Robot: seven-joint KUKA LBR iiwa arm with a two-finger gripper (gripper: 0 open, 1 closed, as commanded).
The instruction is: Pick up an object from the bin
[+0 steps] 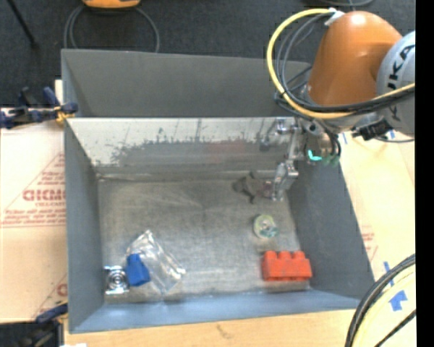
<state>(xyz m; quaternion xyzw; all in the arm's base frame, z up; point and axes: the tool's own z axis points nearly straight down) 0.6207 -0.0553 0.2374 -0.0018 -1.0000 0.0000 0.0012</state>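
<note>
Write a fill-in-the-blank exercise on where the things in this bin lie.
1. The red toy brick lies in the bin's near ____ corner, as the camera sees it.
2. The blue thing, against crumpled clear plastic, lies in the near ____ corner.
3. The small round clear thing lies between the gripper and the ____.

Missing words: right; left; brick.

Bin (79,215) is plain grey, floor all scuffed with dark speckles. Chunky brick (286,266) is bright red, little block (137,270) in clear crinkly wrap (165,264) is blue, round bit (265,227) pale greenish-white. Arm's cover (351,56) is orange.
</note>
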